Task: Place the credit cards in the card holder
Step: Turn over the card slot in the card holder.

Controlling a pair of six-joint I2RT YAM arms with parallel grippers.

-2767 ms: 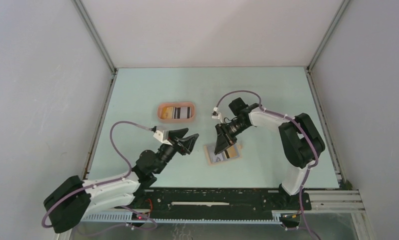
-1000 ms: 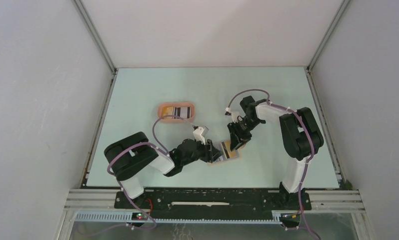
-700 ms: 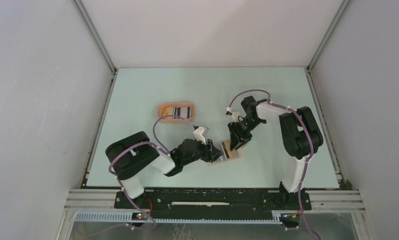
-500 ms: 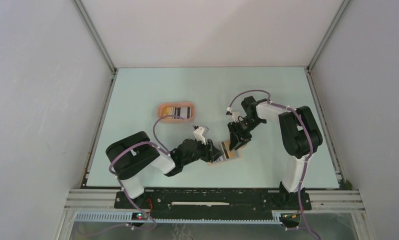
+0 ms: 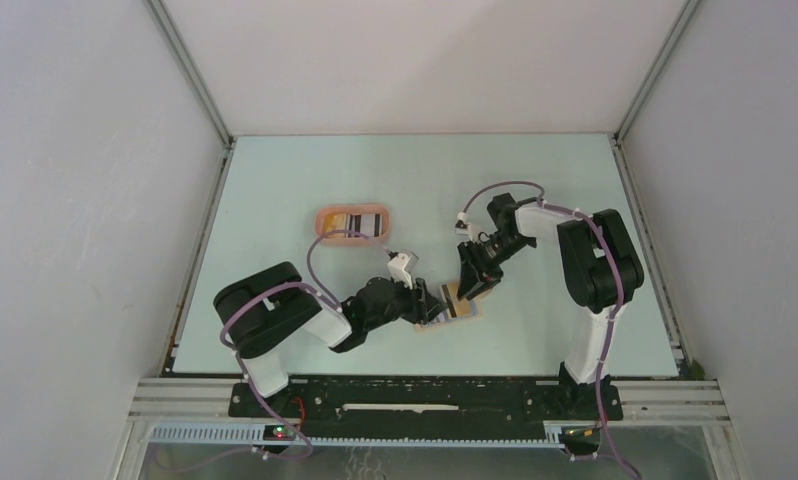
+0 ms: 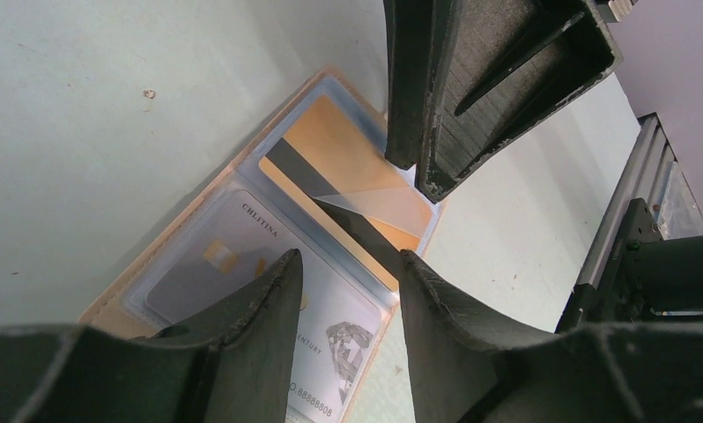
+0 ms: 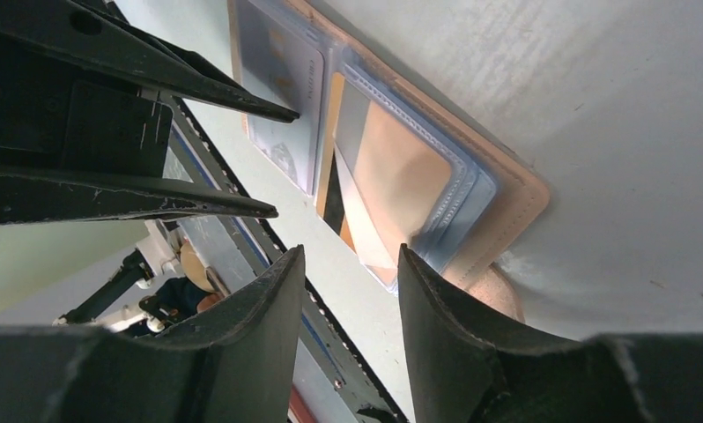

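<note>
On the table (image 5: 275,190), the big change is the left arm. It has swung in from the near left corner and its gripper (image 6: 350,264) now sits low over the holder (image 7: 506,203), facing the right gripper (image 7: 344,256) on the far side. Over the last second neither has moved much.

Both grippers stand part open, and nothing looks clamped in either.

The tray (image 5: 320,222) further back has cards (image 5: 360,222) left in it, so the task is partly done.

The holder lies open and flat at mid-table. A grey card (image 6: 242,256) is fully sleeved. An orange card (image 6: 348,150) sits only part-way in the other sleeve, its dark stripe and one corner exposed under the right gripper's tips. It probably needs a final push, with the left gripper there to steady the holder.
</note>
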